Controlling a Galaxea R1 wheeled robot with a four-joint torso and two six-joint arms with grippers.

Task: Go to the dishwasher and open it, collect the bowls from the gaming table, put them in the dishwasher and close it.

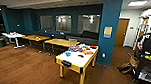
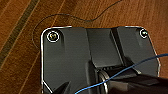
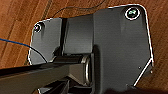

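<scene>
Head view: the wooden plank floor (image 1: 27, 65) spreads wide; at twelve o'clock stands the white-topped, yellow-edged gaming table (image 1: 75, 60), its colourful board-game boxes (image 1: 87, 52) likely left from play, a small bright-blue bowl (image 1: 68, 54) among them. No lettering is readable. Whether either gripper is apart or together, I cannot tell.

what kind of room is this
Most likely an office break room or lounge. A yellow-edged gaming table strewn with colourful game boxes and a blue bowl stands on the wood floor, with wooden-topped tables and dark sofas along blue walls with windows behind it.
</scene>
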